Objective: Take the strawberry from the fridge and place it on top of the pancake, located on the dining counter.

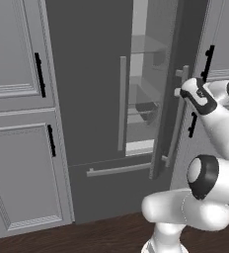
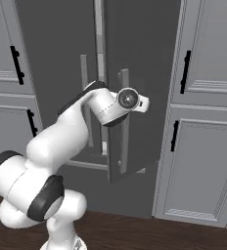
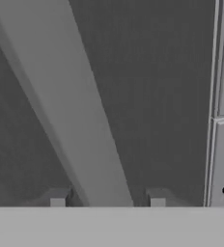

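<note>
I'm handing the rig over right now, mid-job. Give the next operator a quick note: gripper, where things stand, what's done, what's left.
Gripper: jaws apart on either side of the right door's bar handle, not clamped.
Fridge: right door swung partly open; pale shelves visible in the gap.
Done: door started.
Left: open the door wider, find and take the strawberry, carry it to the pancake on the dining counter.
</note>
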